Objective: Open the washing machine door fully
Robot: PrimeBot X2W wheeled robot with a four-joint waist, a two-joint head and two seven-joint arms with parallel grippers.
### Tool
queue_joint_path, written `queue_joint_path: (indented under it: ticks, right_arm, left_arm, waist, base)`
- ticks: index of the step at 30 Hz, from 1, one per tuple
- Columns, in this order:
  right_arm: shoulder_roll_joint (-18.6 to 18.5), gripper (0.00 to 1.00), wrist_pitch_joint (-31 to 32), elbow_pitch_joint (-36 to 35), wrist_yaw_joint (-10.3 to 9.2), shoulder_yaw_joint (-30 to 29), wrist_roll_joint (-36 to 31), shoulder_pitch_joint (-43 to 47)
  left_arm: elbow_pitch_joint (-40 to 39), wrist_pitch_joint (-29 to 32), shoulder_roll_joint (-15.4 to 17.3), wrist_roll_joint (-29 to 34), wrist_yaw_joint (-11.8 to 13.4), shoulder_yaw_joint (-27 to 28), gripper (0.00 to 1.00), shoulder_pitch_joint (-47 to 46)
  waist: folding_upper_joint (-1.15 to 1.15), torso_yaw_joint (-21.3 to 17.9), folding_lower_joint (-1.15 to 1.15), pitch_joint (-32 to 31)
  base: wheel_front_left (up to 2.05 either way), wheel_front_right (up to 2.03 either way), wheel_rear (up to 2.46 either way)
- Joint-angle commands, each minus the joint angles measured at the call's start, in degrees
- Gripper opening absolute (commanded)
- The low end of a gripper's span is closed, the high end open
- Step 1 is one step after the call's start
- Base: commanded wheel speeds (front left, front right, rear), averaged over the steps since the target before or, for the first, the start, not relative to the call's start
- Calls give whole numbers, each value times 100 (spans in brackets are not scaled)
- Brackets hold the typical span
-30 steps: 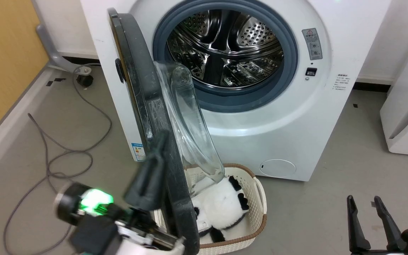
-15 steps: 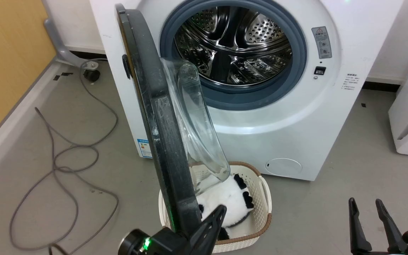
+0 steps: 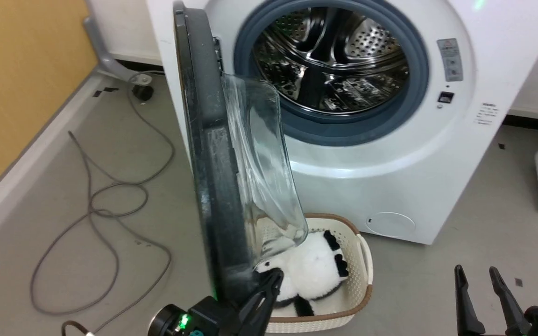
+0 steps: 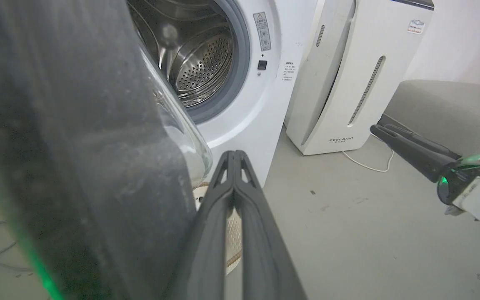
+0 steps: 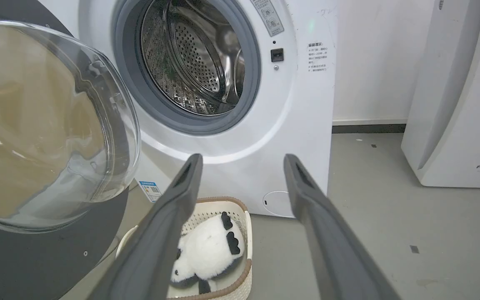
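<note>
Head view: the large round black-rimmed washing machine door with its clear glass bowl [image 3: 206, 154] stands edge-on from 12 to 6 o'clock, hiding part of the white woven basket [image 3: 367, 261]. The left gripper [image 3: 271, 280], at the door's lower rim, has its fingers pressed together on nothing; whether it touches the door is unclear. The right gripper [image 3: 477, 275], at 5 o'clock, has its fingers apart and its base cut off.

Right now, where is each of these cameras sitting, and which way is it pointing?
Head view: on the head, facing forward and down at the washing machine door and drum; left gripper at bottom, right gripper lower right.
Left wrist view: on the left wrist, looking along its shut gripper past the door toward the drum; right gripper at right.
Right wrist view: on the right wrist, looking through its open gripper at the drum and basket with black-and-white toy.
Shared: both wrist views show the drum and the white appliance.
</note>
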Motion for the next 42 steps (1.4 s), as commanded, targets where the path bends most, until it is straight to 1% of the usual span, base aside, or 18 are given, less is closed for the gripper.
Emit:
queue_joint_path:
  ticks: [1,13,21,29,35,38,42]
  right_arm:
    - [25,100,-26,27,3,12,26,-26]
    - [26,100,-26,91,3,137,103,-46]
    - [26,100,-26,108,3,259,103,-64]
    - [18,100,-26,-2,3,299,-92,-195]
    - [-162,100,-22,-45,3,388,-172,-303]
    - [-269,100,12,-80,3,379,-166,-339]
    - [-406,100,79,-158,3,361,-145,-371]
  left_arm:
    - [69,-38,77,-25,82,124,0,-95]
    - [184,-288,251,-111,265,480,0,-116]
    - [290,-400,359,-248,432,860,0,-225]
    - [531,-701,443,-563,611,1451,0,-417]
    - [934,-993,578,-847,714,2009,0,-760]
    - [1156,-1124,726,-998,755,2347,0,-945]
    - [1518,-1243,907,-1209,750,2699,0,-1233]
  waist:
    - [0,74,0,-18]
    - [0,813,0,-73]
    - [0,1183,0,75]
    - [0,1350,0,529]
    - [0,1329,0,991]
    - [0,1284,0,1194]
    - [0,1243,0,1438]
  base:
    - [0,0,0]
    - [0,0,0]
    - [0,0,0]
    - [0,0,0]
    - [0,0,0]
    - [0,0,0]
    - [0,0,0]
